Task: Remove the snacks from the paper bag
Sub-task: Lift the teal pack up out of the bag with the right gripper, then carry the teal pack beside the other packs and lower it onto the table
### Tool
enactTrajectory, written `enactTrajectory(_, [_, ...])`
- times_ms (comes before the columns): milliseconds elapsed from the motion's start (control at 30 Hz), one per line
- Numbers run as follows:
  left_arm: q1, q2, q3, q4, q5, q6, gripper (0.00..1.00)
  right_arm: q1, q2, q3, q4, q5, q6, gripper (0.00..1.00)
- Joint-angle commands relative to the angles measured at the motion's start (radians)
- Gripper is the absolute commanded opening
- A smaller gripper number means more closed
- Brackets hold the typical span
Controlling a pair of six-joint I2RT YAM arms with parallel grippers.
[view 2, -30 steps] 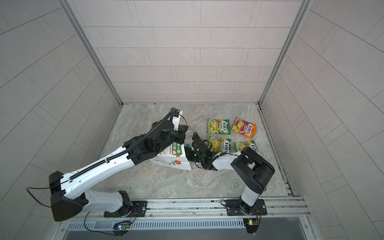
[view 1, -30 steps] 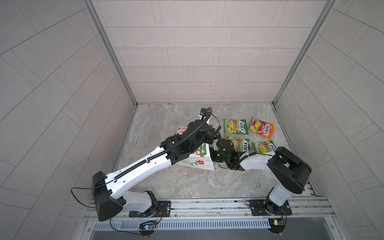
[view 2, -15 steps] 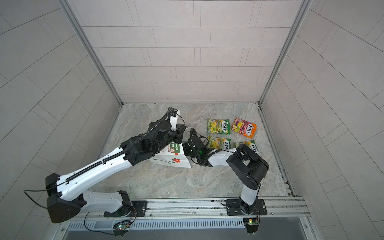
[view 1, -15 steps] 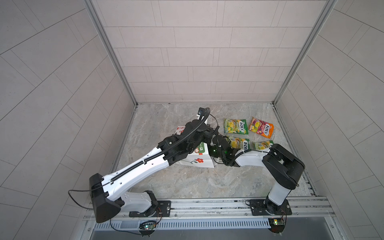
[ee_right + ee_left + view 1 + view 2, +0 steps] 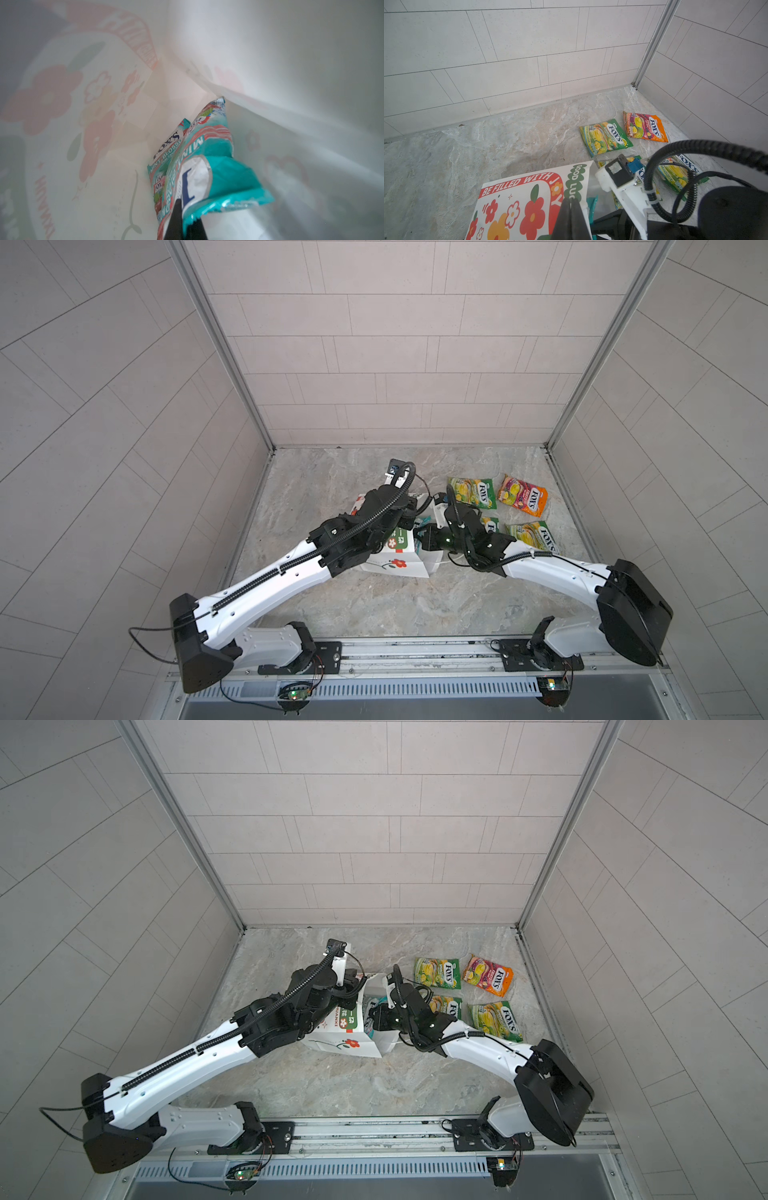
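Four snacks (image 5: 473, 491) lie flat on the table (image 5: 374, 605), just right of the paper bag (image 5: 395, 564); inside the bag, the right gripper (image 5: 182, 207) pinches one teal packet (image 5: 209, 158), overlapping another teal packet (image 5: 166, 149); the left gripper (image 5: 571, 202) is clamped shut on the edge of the bag's mouth.

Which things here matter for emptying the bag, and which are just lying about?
Job:
paper bag, rim pinched by left fingers
held teal packet in right fingers, inside the bag
second teal packet, inside the bag
green packets and orange packet, already out

Just there:
marble floor, tiled walls, front rail
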Motion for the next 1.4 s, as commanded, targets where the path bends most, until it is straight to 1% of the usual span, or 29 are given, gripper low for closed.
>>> enactTrajectory(0, [0.001, -0.027, -0.005, -0.018, -0.056, 0.016, 0.0, -0.008, -0.093, -0.008, -0.068, 0.002, -0.062, 0.0])
enactTrajectory(133, [0.001, -0.026, -0.006, -0.032, -0.092, 0.02, 0.0, -0.026, -0.2, -0.018, -0.107, -0.011, -0.112, 0.0])
enactTrajectory(267, [0.002, -0.031, -0.007, -0.041, -0.118, 0.023, 0.0, -0.052, -0.275, 0.021, -0.211, -0.033, -0.159, 0.0])
enactTrajectory(400, [0.002, -0.037, -0.007, -0.062, -0.159, 0.025, 0.0, -0.088, -0.339, 0.067, -0.272, -0.076, -0.176, 0.0])
enactTrajectory(567, [0.006, -0.053, -0.015, -0.077, -0.196, 0.037, 0.0, -0.124, -0.415, 0.155, -0.338, -0.103, -0.203, 0.0])
enactTrajectory(767, [0.011, -0.08, -0.026, -0.085, -0.197, 0.058, 0.0, -0.174, -0.453, 0.301, -0.425, -0.071, -0.219, 0.0])
enactTrajectory(833, [0.013, -0.092, -0.031, -0.086, -0.194, 0.062, 0.0, -0.198, -0.441, 0.361, -0.475, -0.034, -0.238, 0.0])
enactTrajectory(967, [0.018, -0.124, -0.04, -0.089, -0.194, 0.066, 0.0, -0.258, -0.391, 0.426, -0.531, 0.021, -0.27, 0.0])
enactTrajectory(1100, [0.021, -0.158, -0.051, -0.089, -0.197, 0.071, 0.0, -0.348, -0.305, 0.45, -0.537, 0.014, -0.281, 0.0])
enactTrajectory(1167, [0.024, -0.171, -0.058, -0.088, -0.199, 0.076, 0.0, -0.377, -0.252, 0.456, -0.531, 0.013, -0.294, 0.0])
enactTrajectory(1233, [0.026, -0.183, -0.063, -0.091, -0.203, 0.081, 0.0, -0.391, -0.186, 0.47, -0.524, 0.011, -0.319, 0.0])
enactTrajectory(1367, [0.029, -0.2, -0.07, -0.096, -0.206, 0.077, 0.0, -0.401, -0.051, 0.508, -0.496, -0.036, -0.361, 0.0])
